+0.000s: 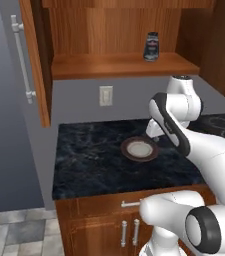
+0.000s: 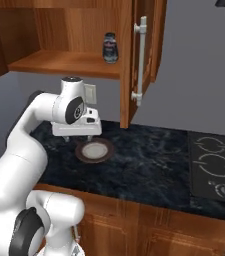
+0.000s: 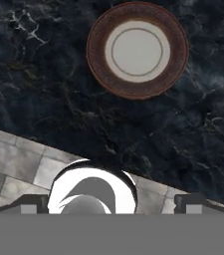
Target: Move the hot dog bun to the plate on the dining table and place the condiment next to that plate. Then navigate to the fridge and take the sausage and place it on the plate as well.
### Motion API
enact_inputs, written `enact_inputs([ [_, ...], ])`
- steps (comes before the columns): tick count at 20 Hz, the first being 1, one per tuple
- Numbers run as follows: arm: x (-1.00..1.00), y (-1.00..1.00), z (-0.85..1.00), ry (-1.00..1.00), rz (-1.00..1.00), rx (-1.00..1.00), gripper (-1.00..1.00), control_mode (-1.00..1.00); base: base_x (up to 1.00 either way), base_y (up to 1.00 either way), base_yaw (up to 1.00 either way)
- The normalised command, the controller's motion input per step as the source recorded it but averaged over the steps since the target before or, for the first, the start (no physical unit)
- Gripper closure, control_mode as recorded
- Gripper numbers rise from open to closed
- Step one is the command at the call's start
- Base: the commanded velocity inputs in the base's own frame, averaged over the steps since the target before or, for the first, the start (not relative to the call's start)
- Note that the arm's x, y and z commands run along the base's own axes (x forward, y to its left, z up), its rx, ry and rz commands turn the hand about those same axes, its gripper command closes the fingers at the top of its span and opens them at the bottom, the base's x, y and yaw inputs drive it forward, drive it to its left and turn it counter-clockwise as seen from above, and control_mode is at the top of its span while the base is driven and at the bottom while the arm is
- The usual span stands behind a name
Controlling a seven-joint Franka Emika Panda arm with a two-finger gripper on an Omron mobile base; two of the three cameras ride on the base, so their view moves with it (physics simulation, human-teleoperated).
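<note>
Currently end effector [image 2: 78, 138] spread wide, empty, centre-left of frame. Condiment [image 2: 110, 48] on shelf [image 2: 59, 64], upper centre: glassy, slippery, probably light; grip mid-body.

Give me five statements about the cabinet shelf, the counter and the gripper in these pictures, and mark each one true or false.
1. The condiment stands upright on the open cabinet's wooden shelf. True.
2. The gripper is shut on the condiment. False: it is open, holds nothing and hangs above the black counter.
3. A small dark brown dish with a pale centre lies on the counter. True.
4. A hot dog bun lies on the dish. False: the dish holds nothing.
5. The cabinet door is closed over the shelf. False: it stands swung open.
</note>
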Motion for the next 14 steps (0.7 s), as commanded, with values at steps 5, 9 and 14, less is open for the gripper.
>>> enact_inputs([
  [5,0.00,0.00,0.00,0.00,0.00,0.00,-1.00,1.00,0.57,0.00,0.09],
  [9,0.04,-0.01,0.00,0.00,0.00,0.00,-1.00,-1.00,0.07,0.00,0.00],
  [14,-0.04,0.00,0.46,-0.29,-0.13,-0.04,-1.00,-1.00,0.00,0.00,0.00],
])
